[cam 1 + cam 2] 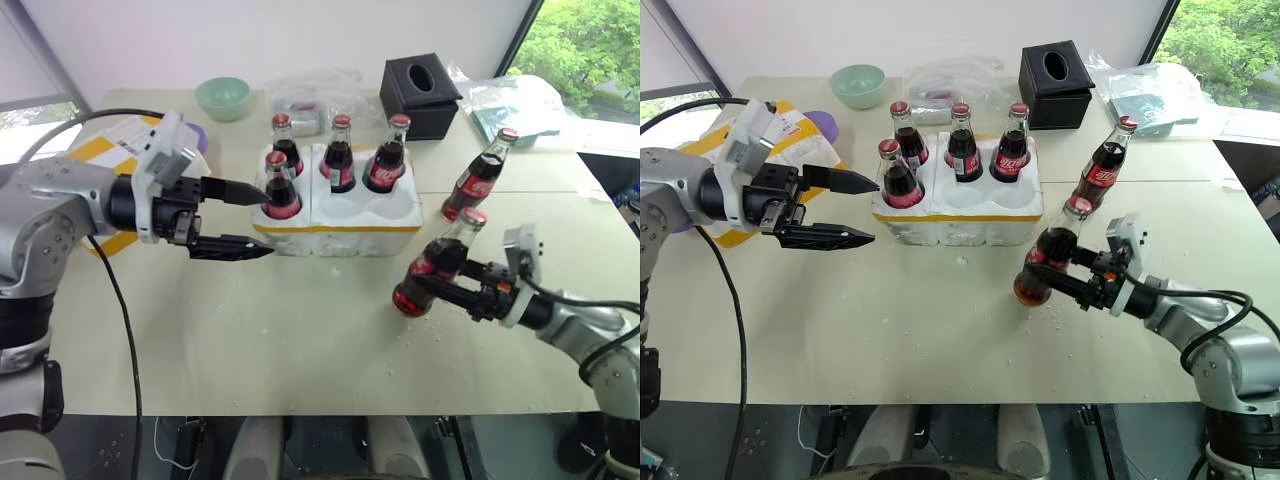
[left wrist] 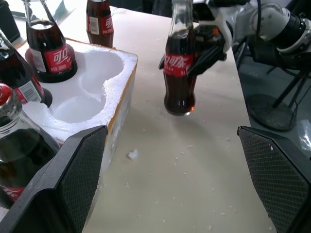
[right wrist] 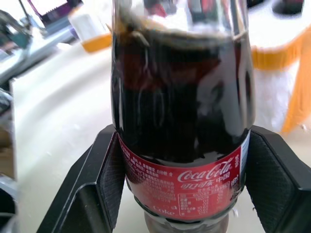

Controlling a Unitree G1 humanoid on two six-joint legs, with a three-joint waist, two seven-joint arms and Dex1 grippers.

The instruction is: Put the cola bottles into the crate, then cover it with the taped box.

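While the right claw (image 1: 1065, 276) grips a tilted cola bottle (image 1: 1048, 265), the left claw (image 1: 850, 208) waits, fingers spread. It should be righted before lowering into an empty well of the crate (image 1: 970, 222).

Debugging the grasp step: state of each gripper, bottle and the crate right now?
left gripper: open, empty, beside the crate
right gripper: shut on a cola bottle
held cola bottle: tilted, gripped at its body
loose cola bottle: standing on the table
crate: four bottles in, two front wells vacant
black tissue box: opening facing up
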